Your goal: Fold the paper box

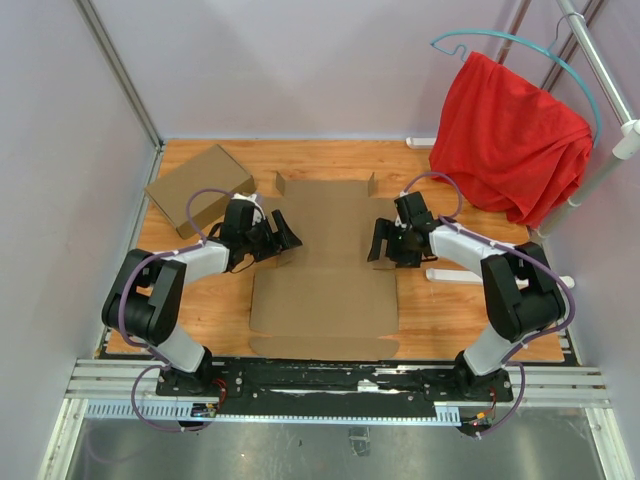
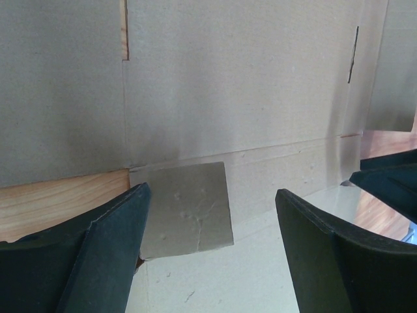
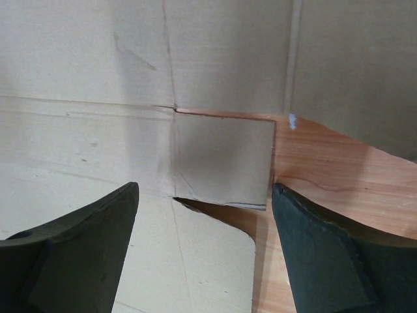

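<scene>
The paper box point(image 1: 325, 270) is a brown die-cut cardboard sheet lying mostly flat in the middle of the wooden table, with short tabs standing up at its far corners. My left gripper point(image 1: 285, 238) is open at the sheet's left edge, over a small square tab point(image 2: 186, 208). My right gripper point(image 1: 381, 243) is open at the sheet's right edge, over a small square tab point(image 3: 225, 160) that is slightly lifted beside a rounded flap point(image 3: 212, 254). Neither gripper holds anything.
A second brown cardboard box point(image 1: 198, 188) lies folded at the far left of the table. A red cloth point(image 1: 510, 140) hangs from a rack at the far right. A white bar point(image 1: 455, 275) lies right of the sheet.
</scene>
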Available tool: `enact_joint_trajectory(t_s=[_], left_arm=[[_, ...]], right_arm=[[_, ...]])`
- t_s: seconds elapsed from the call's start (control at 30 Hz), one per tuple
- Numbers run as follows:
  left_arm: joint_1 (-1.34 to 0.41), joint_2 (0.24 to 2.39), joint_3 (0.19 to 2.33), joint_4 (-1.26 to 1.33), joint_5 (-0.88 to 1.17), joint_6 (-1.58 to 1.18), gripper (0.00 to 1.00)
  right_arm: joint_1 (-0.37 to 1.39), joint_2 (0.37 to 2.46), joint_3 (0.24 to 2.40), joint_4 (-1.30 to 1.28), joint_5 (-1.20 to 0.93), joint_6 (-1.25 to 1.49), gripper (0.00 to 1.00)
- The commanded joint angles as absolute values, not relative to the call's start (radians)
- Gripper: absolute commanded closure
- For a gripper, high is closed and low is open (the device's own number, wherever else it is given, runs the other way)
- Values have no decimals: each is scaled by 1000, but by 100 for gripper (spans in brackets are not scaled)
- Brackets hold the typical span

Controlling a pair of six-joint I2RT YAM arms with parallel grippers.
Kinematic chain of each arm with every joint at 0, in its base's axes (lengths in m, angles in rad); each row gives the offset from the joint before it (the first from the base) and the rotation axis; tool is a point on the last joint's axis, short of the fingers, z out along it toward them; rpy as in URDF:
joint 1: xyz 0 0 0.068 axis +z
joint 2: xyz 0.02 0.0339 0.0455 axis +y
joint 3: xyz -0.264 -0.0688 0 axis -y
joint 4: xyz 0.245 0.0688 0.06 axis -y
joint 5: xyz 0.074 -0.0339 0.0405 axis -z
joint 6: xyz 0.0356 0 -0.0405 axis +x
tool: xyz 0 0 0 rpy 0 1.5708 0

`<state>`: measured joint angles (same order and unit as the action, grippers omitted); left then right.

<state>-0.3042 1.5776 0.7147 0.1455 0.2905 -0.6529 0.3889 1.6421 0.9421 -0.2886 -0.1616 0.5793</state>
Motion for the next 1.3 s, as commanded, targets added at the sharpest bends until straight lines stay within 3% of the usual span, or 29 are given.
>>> enact_joint_trajectory(t_s=[0.0,0.63,1.27], left_arm=[[-311,1585,721,158,290,-632,16],[-313,1693,669,249,326,-661,16],[-325,1701,588,299,338,-694,18]], right_arm=[[400,1649,914,-204,-241,586,16],[427,1564,943,-164,-321,586,17],[544,1908,1099,-135,-348,601,19]])
